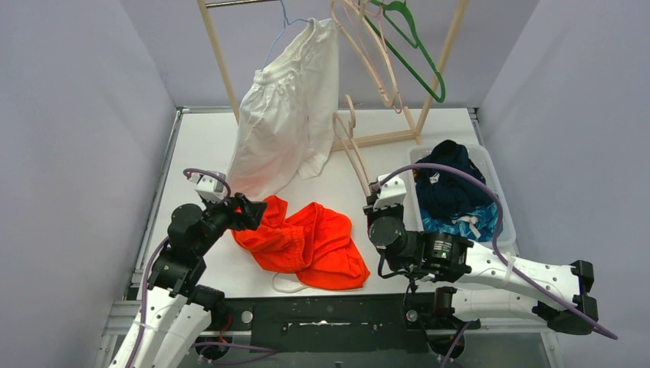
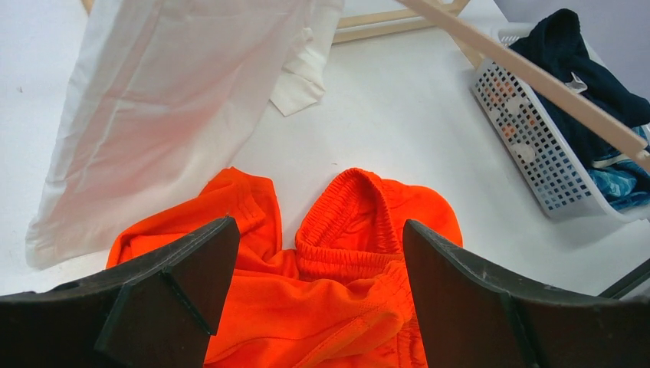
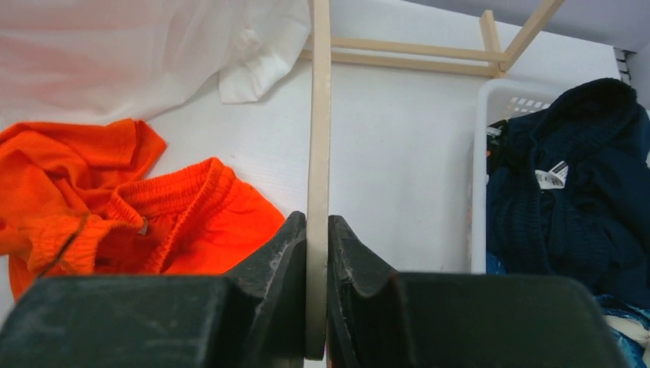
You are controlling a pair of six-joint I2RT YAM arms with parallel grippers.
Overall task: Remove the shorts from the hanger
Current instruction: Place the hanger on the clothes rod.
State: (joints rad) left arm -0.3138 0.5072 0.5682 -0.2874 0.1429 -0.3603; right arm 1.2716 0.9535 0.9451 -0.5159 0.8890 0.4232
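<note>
The white shorts [image 1: 287, 115] hang from a light blue hanger [image 1: 282, 23] on the wooden rack [image 1: 221, 65]; their lower end drapes onto the table. The bright orange shorts [image 1: 310, 241] lie crumpled on the table, off any hanger. My left gripper [image 1: 249, 211] is open high above their left edge, and their waistband [image 2: 345, 230] shows between its jaws [image 2: 322, 284]. My right gripper [image 1: 375, 195] is shut on a bare pale wooden hanger [image 1: 352, 149], whose bar [image 3: 320, 115] runs up between its jaws [image 3: 317, 253]. Navy shorts [image 1: 448, 180] and blue patterned shorts [image 1: 467, 222] lie in the basket.
A white mesh basket [image 1: 492, 165] stands at the right of the table, also in the left wrist view [image 2: 521, 146]. A pink hanger [image 1: 375, 57] and a green hanger [image 1: 418, 57] hang bare on the rack. The rack's base bar [image 1: 383, 139] crosses the back.
</note>
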